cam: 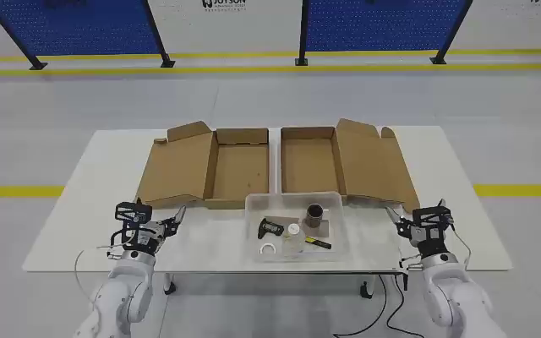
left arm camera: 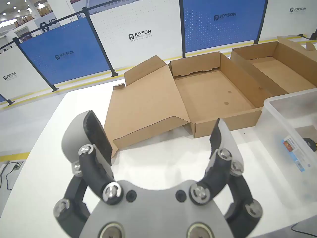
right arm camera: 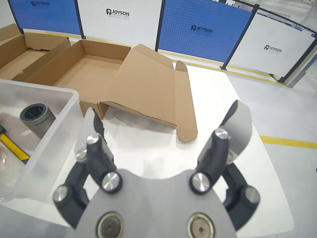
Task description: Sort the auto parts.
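Left gripper (left arm camera: 156,125) and right gripper (right arm camera: 163,110) near bench (cam: 211,241) front corners, fingers spread apart, holding nothing. Clear bin (cam: 251,203) of parts between them; cardboard box (cam: 241,173) and second cardboard box (cam: 308,165) behind it.

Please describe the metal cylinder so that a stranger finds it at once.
Look at the clear plastic bin at the near edge of the table, before the two open cardboard boxes. Inside, the metal cylinder stands upright, the only tall, hollow thing there.
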You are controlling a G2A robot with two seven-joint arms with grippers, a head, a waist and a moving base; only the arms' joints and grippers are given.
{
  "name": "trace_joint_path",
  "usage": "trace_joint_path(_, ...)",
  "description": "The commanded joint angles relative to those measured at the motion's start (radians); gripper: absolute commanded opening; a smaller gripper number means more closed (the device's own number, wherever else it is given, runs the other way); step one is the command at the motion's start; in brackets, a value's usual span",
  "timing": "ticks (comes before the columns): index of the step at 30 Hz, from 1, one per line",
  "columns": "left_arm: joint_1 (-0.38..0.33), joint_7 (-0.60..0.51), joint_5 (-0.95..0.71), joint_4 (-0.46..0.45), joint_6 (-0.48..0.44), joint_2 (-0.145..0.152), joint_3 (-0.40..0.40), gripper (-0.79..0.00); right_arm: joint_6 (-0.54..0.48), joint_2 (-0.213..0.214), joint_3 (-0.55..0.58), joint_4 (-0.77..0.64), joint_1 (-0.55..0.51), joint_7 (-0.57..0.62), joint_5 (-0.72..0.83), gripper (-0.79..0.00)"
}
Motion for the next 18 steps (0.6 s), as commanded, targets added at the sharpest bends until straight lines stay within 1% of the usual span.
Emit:
trace_joint_path(1,0.000,0.000,0.000,0.000,0.000,0.000,0.000,0.000,0.000,0.000,0.000,0.000,0.000,0.000,0.000,0.000)
trace_joint_path(4,-0.004,-0.001,-0.009,0.001,-0.001,-0.001,-0.003,0.000,0.000,0.000,0.000,0.000,0.000,0.000,0.000,0.000)
trace_joint_path(8,-0.022,0.005,-0.010,-0.022,-0.048,0.000,-0.006,0.000,0.000,0.000,0.000,0.000,0.000,0.000,0.000,0.000)
trace_joint_path(13,-0.039,-0.005,-0.014,-0.105,-0.173,0.004,0.003,0.000,0.000,0.000,0.000,0.000,0.000,0.000,0.000,0.000)
trace_joint_path(18,-0.057,-0.054,-0.019,-0.193,-0.335,0.009,0.054,0.000,0.000,0.000,0.000,0.000,0.000,0.000,0.000,0.000)
